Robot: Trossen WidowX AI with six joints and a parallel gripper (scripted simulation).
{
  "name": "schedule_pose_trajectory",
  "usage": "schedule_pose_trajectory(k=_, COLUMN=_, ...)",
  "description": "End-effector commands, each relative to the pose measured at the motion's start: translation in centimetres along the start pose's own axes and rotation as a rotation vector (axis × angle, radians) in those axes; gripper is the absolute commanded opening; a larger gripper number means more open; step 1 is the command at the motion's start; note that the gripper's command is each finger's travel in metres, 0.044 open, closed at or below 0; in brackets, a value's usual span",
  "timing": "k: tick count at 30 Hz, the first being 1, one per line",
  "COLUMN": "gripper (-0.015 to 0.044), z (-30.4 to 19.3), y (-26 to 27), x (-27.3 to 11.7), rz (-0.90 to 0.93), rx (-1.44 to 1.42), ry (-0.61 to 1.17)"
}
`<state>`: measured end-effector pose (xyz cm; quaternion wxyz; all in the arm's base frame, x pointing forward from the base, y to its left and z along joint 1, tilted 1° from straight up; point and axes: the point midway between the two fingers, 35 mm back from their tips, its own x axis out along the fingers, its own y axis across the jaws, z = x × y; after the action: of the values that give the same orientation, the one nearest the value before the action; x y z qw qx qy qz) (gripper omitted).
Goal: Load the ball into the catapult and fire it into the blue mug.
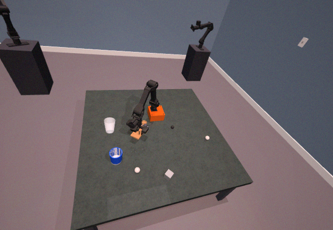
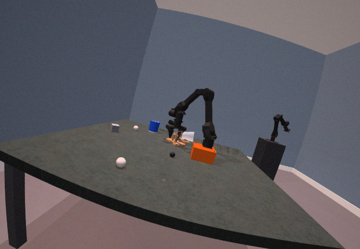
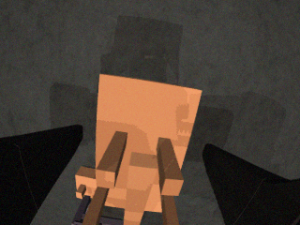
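The orange-tan catapult (image 1: pixel 136 135) (image 2: pixel 171 140) (image 3: pixel 141 103) stands on the table under my gripper. My gripper (image 1: pixel 139 131) (image 2: pixel 176 135) (image 3: pixel 144 142) is open and empty, pointing down, with its fingers on either side of the catapult's two brown uprights. The catapult's cup end is out of the wrist view, and whether it holds a ball cannot be told. The blue mug (image 1: pixel 116 159) (image 2: pixel 154 126) stands upright. One white ball (image 1: pixel 136 169) (image 2: pixel 135 127) lies near it. Another white ball (image 1: pixel 207 137) (image 2: pixel 121 162) lies farther off, and a small dark ball (image 1: pixel 172 126) (image 2: pixel 172 154) lies near my base.
A whitish ribbed cup (image 1: pixel 109 125) (image 2: pixel 188 136) stands beyond the catapult. A light grey cube (image 1: pixel 169 173) (image 2: pixel 114 127) lies past the nearer white ball. My orange base block (image 1: pixel 156 116) (image 2: pixel 203 153) is close to the catapult.
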<state>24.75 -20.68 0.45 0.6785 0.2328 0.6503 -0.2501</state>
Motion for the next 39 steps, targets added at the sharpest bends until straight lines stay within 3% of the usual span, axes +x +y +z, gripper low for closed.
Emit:
schedule_pose_trajectory(k=1, gripper=0.0440, z=-0.2, y=0.1, x=0.7, rz=0.005, rx=-0.003, ry=0.007)
schedule_pose_trajectory(k=3, gripper=0.0440, z=-0.2, y=0.1, x=0.7, rz=0.005, rx=-0.003, ry=0.007)
schedule_pose_trajectory(k=14, gripper=0.0151, z=-0.1, y=0.0, x=0.3, rz=0.000, rx=0.000, ry=0.003)
schedule_pose_trajectory(k=20, gripper=0.0111, z=-0.1, y=0.0, x=0.3, rz=0.000, rx=0.000, ry=0.003)
schedule_pose_trajectory(k=24, gripper=0.0006, z=0.1, y=0.0, x=-3.6, rz=0.002, rx=-0.001, ry=0.002)
schedule_pose_trajectory(k=28, gripper=0.0000, z=0.0, y=0.0, x=-4.7, rz=0.002, rx=-0.001, ry=0.002)
schedule_pose_trajectory(k=39, gripper=0.0000, z=0.1, y=0.1, x=-3.1, rz=0.004, rx=-0.003, ry=0.005)
